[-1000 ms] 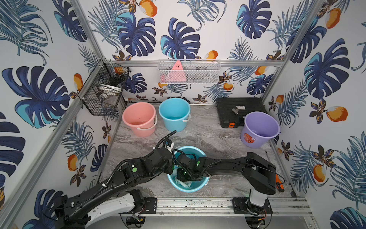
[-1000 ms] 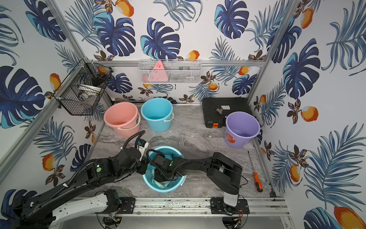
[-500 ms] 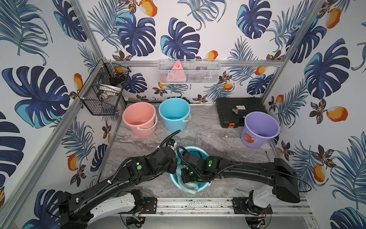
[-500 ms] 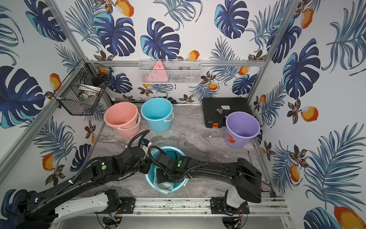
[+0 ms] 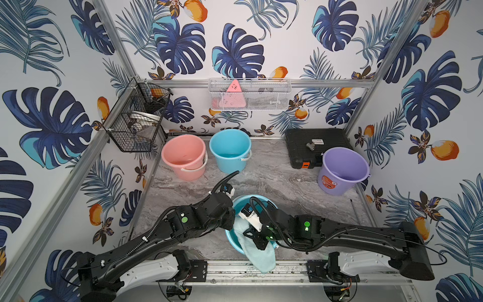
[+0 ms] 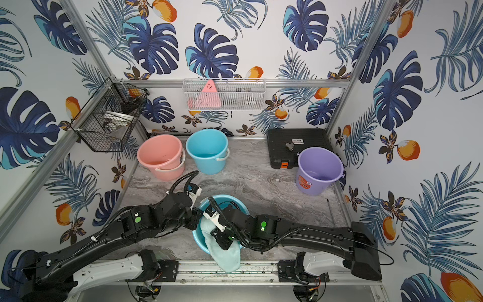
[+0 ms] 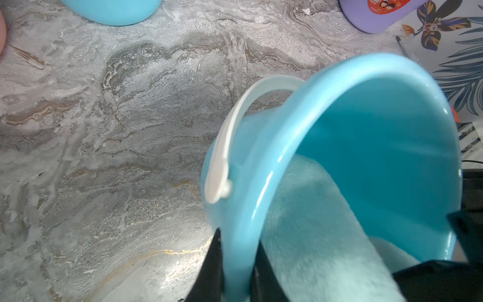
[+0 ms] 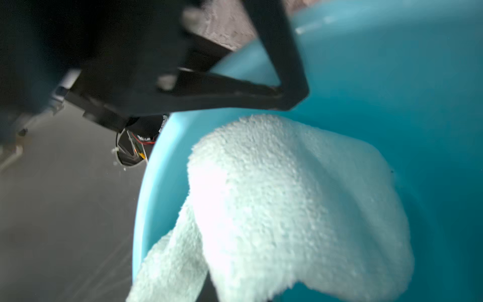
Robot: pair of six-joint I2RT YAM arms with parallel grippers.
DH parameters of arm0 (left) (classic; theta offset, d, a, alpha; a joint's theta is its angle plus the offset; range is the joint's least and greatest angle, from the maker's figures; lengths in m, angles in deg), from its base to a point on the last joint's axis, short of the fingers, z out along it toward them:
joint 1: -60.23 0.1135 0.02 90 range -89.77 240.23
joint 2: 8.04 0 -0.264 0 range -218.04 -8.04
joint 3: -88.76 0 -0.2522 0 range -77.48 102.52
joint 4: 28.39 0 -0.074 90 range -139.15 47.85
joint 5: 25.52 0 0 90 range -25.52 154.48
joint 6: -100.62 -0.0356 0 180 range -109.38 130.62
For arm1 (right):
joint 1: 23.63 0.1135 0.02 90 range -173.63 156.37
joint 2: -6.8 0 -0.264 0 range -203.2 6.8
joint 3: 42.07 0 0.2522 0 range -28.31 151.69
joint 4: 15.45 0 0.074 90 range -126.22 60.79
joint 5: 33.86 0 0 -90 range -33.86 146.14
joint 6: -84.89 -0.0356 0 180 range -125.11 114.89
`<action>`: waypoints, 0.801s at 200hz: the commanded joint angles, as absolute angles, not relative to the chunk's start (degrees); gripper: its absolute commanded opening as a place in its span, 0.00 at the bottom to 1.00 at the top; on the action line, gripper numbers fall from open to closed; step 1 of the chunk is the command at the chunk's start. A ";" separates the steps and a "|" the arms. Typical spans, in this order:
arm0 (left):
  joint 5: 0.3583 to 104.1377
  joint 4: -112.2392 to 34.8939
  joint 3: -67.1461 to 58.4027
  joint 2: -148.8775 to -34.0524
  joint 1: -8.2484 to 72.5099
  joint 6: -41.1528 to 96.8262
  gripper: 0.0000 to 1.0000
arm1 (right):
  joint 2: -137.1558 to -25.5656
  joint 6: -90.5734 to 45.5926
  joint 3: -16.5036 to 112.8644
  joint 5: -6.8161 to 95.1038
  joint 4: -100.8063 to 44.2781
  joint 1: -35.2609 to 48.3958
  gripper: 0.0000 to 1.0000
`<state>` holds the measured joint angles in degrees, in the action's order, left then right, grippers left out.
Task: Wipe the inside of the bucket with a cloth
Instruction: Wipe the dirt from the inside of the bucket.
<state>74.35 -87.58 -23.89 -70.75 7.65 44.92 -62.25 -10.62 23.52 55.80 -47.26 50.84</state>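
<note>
Bucket (image 5: 232,240), lower centre of both top views: left gripper (image 7: 236,269) clamped on its rim; right gripper (image 5: 257,240) closed on cloth (image 5: 261,256) draped over the rim

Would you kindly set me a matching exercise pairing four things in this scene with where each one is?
Things: 1 cloth; 2 left hand; 3 purple bucket; 4 pink bucket.
Places: A next to the black case; B clamped on the rim of the near blue bucket; C beside the far blue bucket; D hanging out over the rim of the near blue bucket.
Pairs: 1-D, 2-B, 3-A, 4-C.
</note>
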 commanded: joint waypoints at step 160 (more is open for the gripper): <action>66.61 -85.90 -22.18 -72.59 7.55 41.66 0.00 | -67.29 61.26 17.40 55.08 -23.82 50.91 0.00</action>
<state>68.31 -88.70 -22.52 -72.28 7.59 42.21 -65.42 60.50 17.64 57.64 -31.89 50.89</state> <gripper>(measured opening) 0.154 0.083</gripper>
